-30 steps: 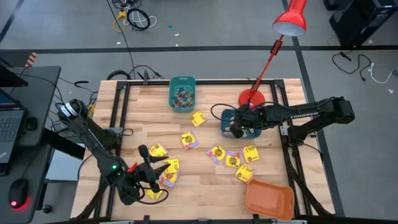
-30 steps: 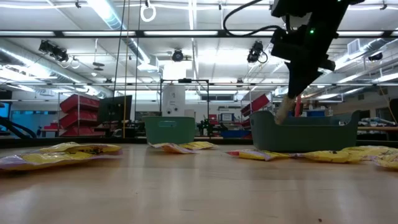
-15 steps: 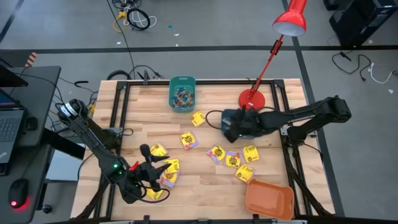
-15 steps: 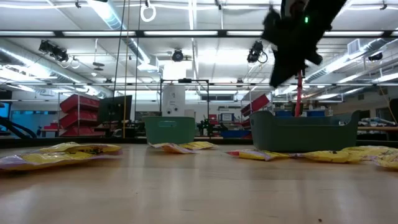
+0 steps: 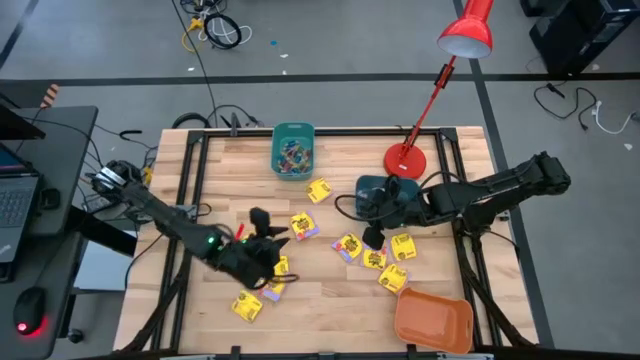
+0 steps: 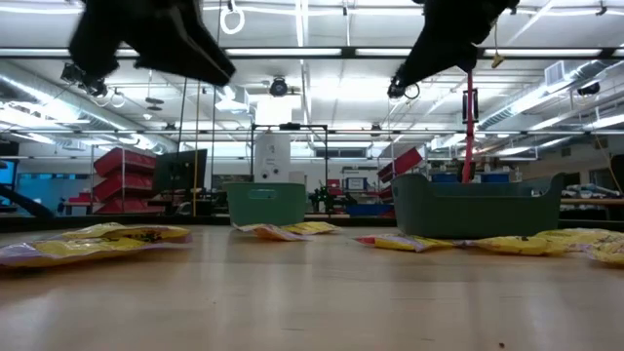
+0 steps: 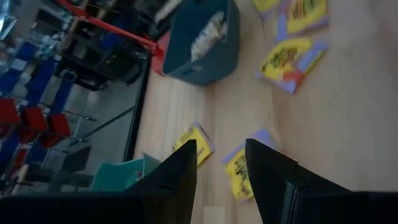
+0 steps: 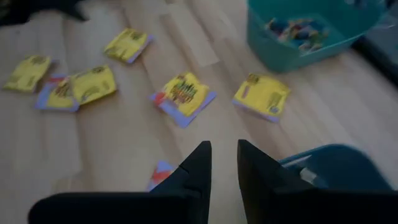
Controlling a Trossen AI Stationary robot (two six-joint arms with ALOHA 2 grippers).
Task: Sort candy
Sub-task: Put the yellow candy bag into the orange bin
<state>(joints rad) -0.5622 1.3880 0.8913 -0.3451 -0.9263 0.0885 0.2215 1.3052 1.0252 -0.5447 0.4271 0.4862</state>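
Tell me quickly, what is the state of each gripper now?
Left gripper: open, holding nothing.
Right gripper: open, narrow gap, holding nothing.

No legible text or labels

The high view looks straight down on the whole table point(image 5: 330, 300). The low view sits at tabletop height, facing 12 o'clock across it. Both wrist views and these share the teal bin point(image 5: 293, 150) point(image 6: 265, 203) point(image 8: 311, 31).
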